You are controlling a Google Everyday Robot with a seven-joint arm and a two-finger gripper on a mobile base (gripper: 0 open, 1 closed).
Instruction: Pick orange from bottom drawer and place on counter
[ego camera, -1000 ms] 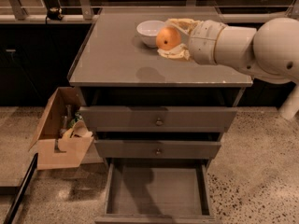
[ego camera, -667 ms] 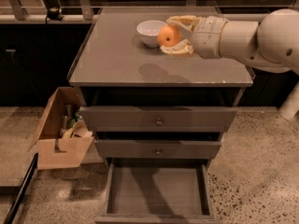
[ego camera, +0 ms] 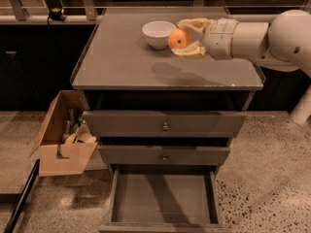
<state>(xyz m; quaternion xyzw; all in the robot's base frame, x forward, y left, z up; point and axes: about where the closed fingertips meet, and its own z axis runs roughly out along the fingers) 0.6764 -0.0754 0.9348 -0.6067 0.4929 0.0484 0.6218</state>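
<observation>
The orange [ego camera: 179, 38] is held between the two pale fingers of my gripper [ego camera: 187, 37], which reaches in from the right above the counter [ego camera: 121, 62]. The orange hangs just right of a white bowl [ego camera: 158, 34], and its shadow falls on the counter below. The bottom drawer [ego camera: 163, 200] is pulled out wide and its flat floor is bare.
The two upper drawers with small knobs [ego camera: 165, 126] are shut. An open cardboard box [ego camera: 63, 135] with bottles stands on the floor left of the cabinet. A dark bar [ego camera: 22, 198] lies at the lower left. A railing runs behind the counter.
My gripper with the orange has moved a little farther back over the counter and slightly down, staying next to the white bowl.
</observation>
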